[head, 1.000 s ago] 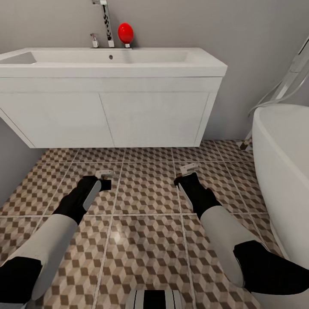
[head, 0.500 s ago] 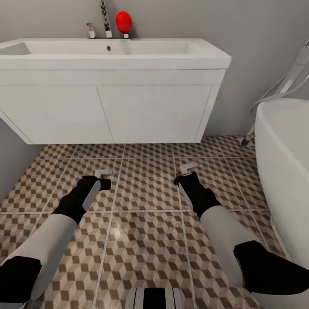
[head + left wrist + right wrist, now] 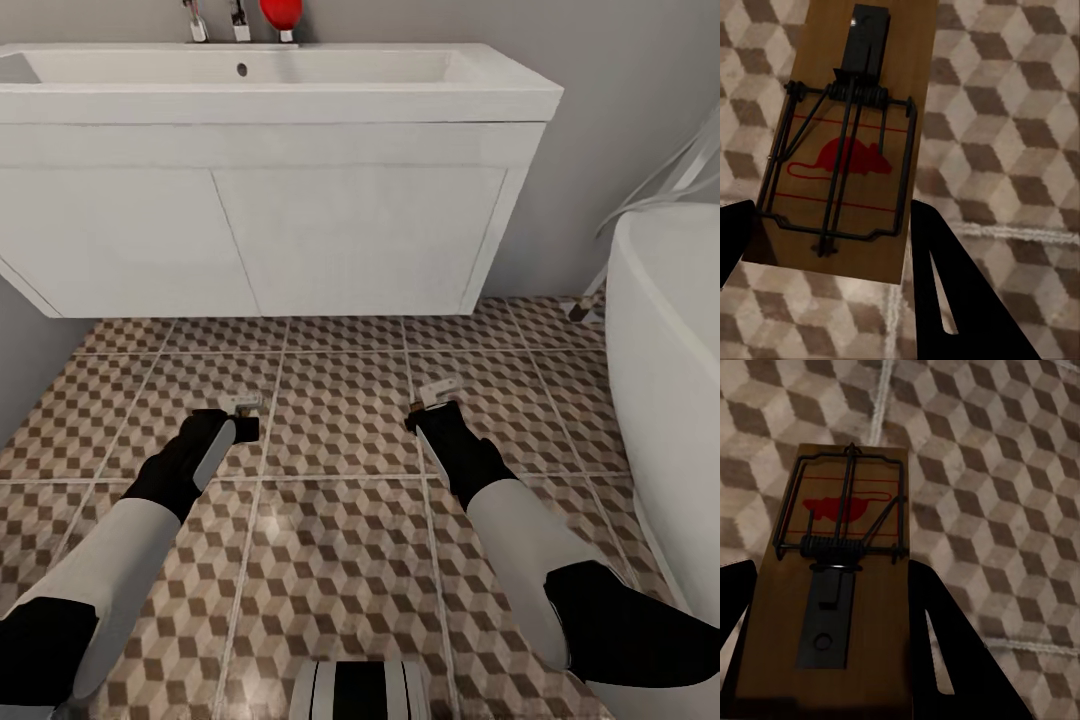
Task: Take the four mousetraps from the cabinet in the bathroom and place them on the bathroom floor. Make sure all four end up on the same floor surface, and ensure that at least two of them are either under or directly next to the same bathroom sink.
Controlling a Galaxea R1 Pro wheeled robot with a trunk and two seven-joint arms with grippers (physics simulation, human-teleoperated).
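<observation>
Each of my grippers holds one mousetrap over the bathroom floor in front of the sink. My left gripper is shut on a mousetrap whose tip pokes out ahead of the fingers. In the left wrist view that brown board with wire and a red mouse mark sits between the black fingers. My right gripper is shut on a second mousetrap, seen close in the right wrist view between its fingers. The cabinet is in view.
The white vanity under the sink hangs off the floor with open space beneath. A big white bathtub stands at the right, close to my right arm. A grey wall closes the left side. A red object stands by the faucet.
The whole picture has shifted: the sink now sits higher and larger, so the camera has moved lower or closer. Both arms keep their place in the picture, each still holding its mousetrap.
</observation>
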